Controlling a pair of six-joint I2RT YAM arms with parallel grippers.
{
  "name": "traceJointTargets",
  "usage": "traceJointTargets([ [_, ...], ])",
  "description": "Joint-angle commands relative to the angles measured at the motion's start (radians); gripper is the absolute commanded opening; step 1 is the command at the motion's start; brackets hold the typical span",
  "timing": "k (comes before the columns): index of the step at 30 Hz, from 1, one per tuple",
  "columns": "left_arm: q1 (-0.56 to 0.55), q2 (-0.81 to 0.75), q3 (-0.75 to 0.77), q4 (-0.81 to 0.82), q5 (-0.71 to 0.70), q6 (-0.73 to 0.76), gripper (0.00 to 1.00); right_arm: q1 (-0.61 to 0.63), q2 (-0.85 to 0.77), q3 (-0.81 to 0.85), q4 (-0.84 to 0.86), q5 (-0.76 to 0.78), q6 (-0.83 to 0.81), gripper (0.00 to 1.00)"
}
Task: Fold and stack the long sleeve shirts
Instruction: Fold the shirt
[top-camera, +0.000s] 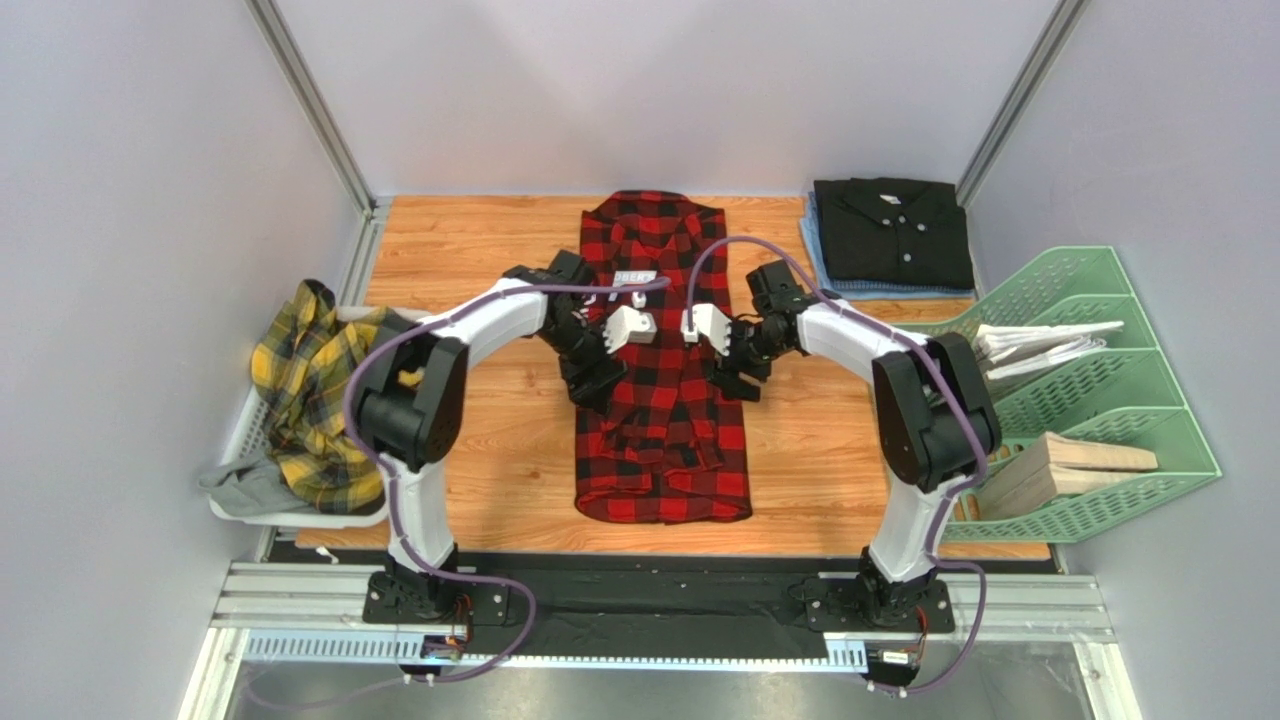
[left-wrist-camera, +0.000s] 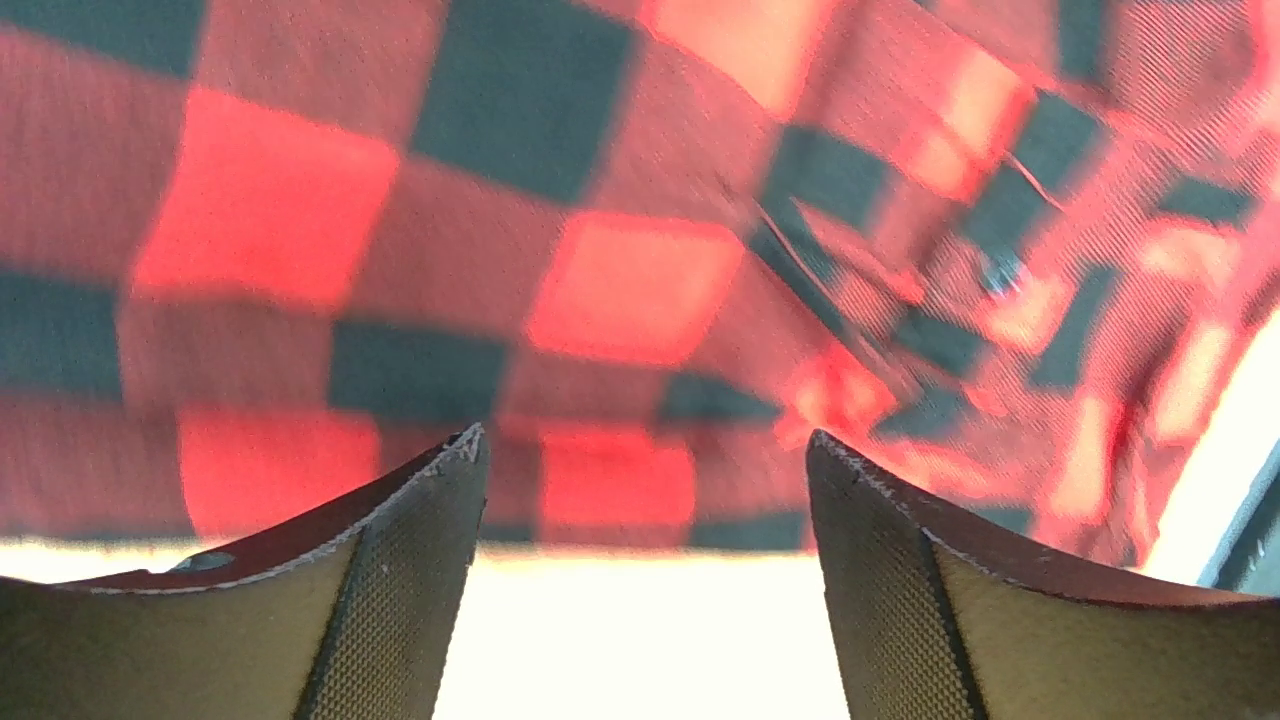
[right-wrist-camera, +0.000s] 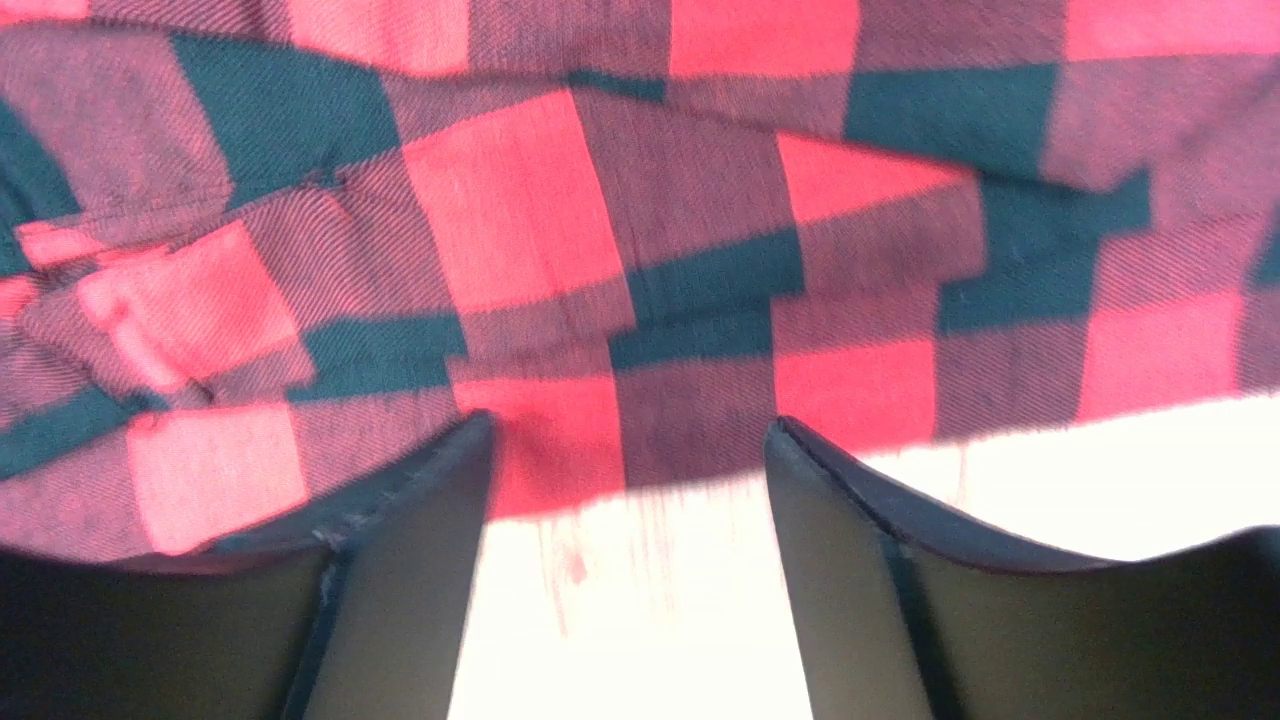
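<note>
The red-and-black check shirt (top-camera: 661, 360) lies lengthwise in the middle of the wooden table, sleeves folded in, collar at the far end. My left gripper (top-camera: 594, 375) is open at the shirt's left edge; its wrist view shows the check cloth (left-wrist-camera: 631, 285) just beyond the open fingers (left-wrist-camera: 421, 585). My right gripper (top-camera: 739, 372) is open at the shirt's right edge, the cloth edge (right-wrist-camera: 706, 300) in front of its fingers (right-wrist-camera: 857, 570). The yellow-and-dark plaid shirt (top-camera: 313, 393) is bunched in a tray on the left. The black shirt (top-camera: 890, 228) lies folded at the back right.
A white tray (top-camera: 241, 503) holds the plaid shirt and a grey cloth (top-camera: 241, 480). The black shirt rests on a folded blue garment (top-camera: 887, 285). A green file rack (top-camera: 1097, 390) with papers and tan packets stands on the right. Grey walls enclose the table.
</note>
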Motion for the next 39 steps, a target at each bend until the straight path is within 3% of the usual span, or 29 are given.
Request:
traceJointTargets([
  [1, 0.017, -0.290, -0.144, 0.019, 0.135, 0.136, 0.94, -0.016, -0.235, -0.098, -0.019, -0.060, -0.050, 0.80],
  [2, 0.012, -0.391, -0.227, 0.028, 0.149, 0.166, 0.99, -0.013, -0.283, -0.141, -0.021, -0.075, -0.063, 0.88],
  [5, -0.025, -0.584, -0.406, 0.063, 0.121, 0.294, 0.99, 0.013, -0.447, -0.268, -0.051, -0.114, -0.100, 0.97],
  [10, -0.195, -0.873, -0.762, 0.291, -0.020, 0.357, 0.99, 0.153, -0.683, -0.505, 0.040, -0.073, -0.139, 1.00],
  [12, -0.250, -0.913, -0.838, 0.394, -0.066, 0.374, 0.99, 0.223, -0.717, -0.591, 0.074, -0.040, -0.142, 1.00],
  [19, -0.362, -0.863, -0.921, 0.511, -0.176, 0.358, 0.99, 0.338, -0.731, -0.724, 0.226, 0.085, -0.148, 1.00],
  [28, -0.405, -0.738, -0.933, 0.644, -0.245, 0.345, 0.99, 0.361, -0.593, -0.746, 0.393, 0.115, -0.163, 0.98],
  [29, -0.405, -0.728, -0.930, 0.660, -0.256, 0.336, 0.99, 0.368, -0.580, -0.744, 0.402, 0.116, -0.171, 0.96],
  [32, -0.405, -0.680, -0.898, 0.680, -0.284, 0.291, 0.86, 0.365, -0.546, -0.724, 0.415, 0.142, -0.177, 0.77],
  [33, -0.401, -0.665, -0.886, 0.677, -0.284, 0.282, 0.83, 0.366, -0.538, -0.723, 0.415, 0.142, -0.180, 0.62],
  [34, -0.401, -0.659, -0.883, 0.677, -0.287, 0.276, 0.79, 0.366, -0.536, -0.718, 0.415, 0.142, -0.182, 0.56],
  [37, -0.381, -0.668, -0.873, 0.669, -0.270, 0.253, 0.52, 0.363, -0.529, -0.694, 0.398, 0.142, -0.154, 0.37],
  [38, -0.372, -0.671, -0.867, 0.657, -0.259, 0.253, 0.36, 0.363, -0.526, -0.680, 0.393, 0.142, -0.143, 0.33],
  [39, -0.364, -0.675, -0.855, 0.631, -0.247, 0.254, 0.29, 0.361, -0.529, -0.674, 0.380, 0.144, -0.136, 0.26],
])
